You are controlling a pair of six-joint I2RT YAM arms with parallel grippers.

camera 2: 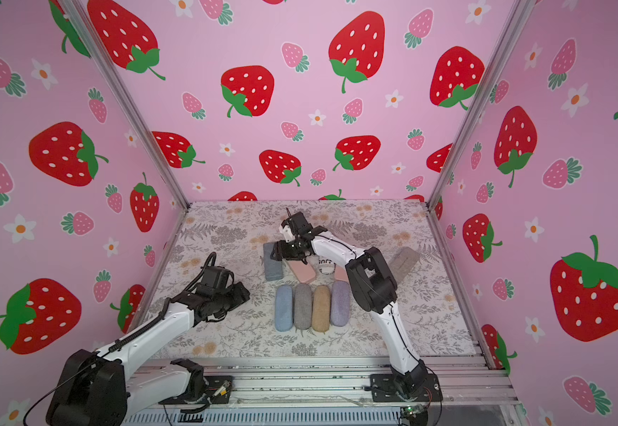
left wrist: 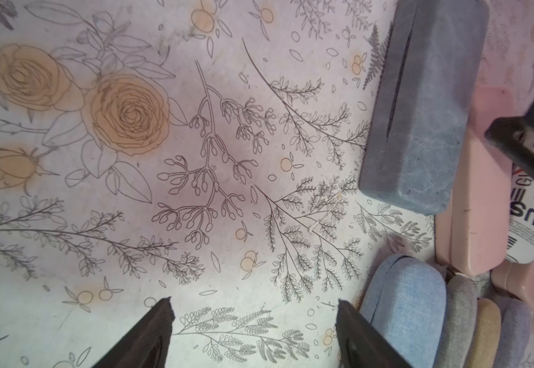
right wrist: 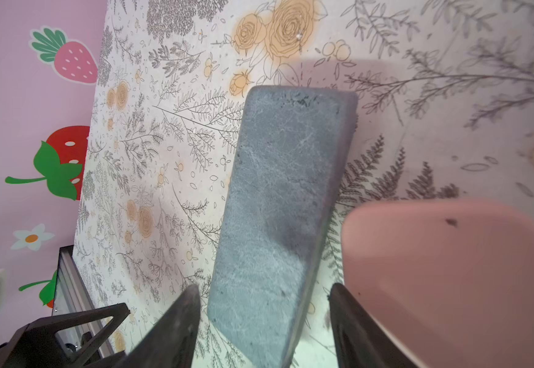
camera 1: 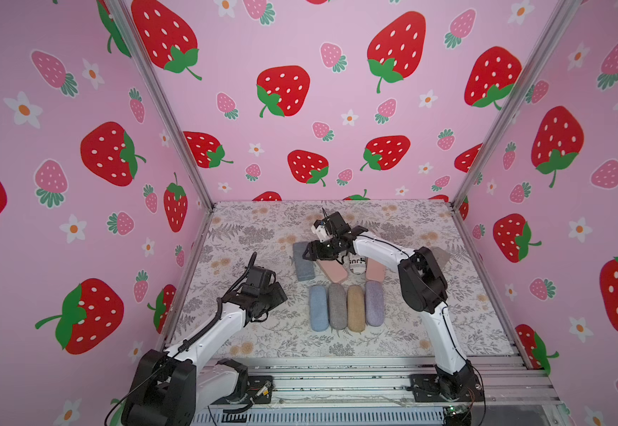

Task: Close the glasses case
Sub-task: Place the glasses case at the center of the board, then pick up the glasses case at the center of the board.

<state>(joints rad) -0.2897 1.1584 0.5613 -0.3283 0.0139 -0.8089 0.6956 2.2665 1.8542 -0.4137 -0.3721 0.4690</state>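
A dark grey-blue rectangular glasses case (camera 1: 303, 268) (camera 2: 273, 266) lies flat on the floral table with its lid down; a thin seam runs along its side (left wrist: 425, 105). My right gripper (camera 1: 309, 254) (right wrist: 264, 290) hovers over the near end of this case (right wrist: 278, 207). It is open, one finger on either side with a gap to each. My left gripper (camera 1: 281, 295) (left wrist: 254, 302) is open over bare tablecloth, to the left of the cases and holding nothing.
Two pink hard cases (camera 1: 333, 271) (camera 1: 375, 269) flank a white printed bottle (camera 1: 356, 263) just right of the grey-blue case. Several fabric cases lie in a row in front, the blue one (camera 1: 318, 308) leftmost. Another grey case (camera 2: 403, 262) sits at the back right.
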